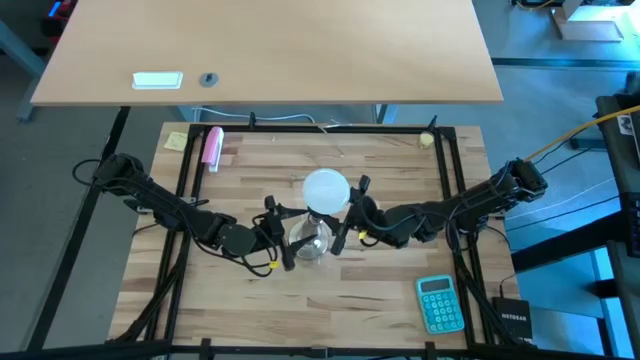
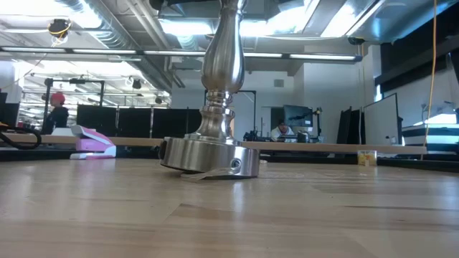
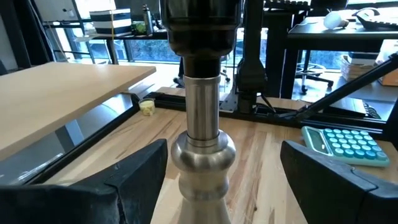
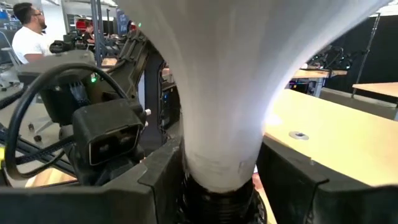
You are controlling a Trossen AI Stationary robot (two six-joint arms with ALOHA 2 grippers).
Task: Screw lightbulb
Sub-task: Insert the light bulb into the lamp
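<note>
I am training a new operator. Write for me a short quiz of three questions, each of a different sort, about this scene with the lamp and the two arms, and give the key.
1. True or false: the lightbulb lies flat on the table, away from the lamp stand.
2. Which thing lies at the table's near right corner? A) pink stapler B) blue calculator C) yellow note
3. Fill in: the left gripper has its fingers on either side of the stand's ____ stem.

Key: 1 false, it sits in the stand's black socket, between the right gripper fingers; 2 B; 3 silver.
</note>
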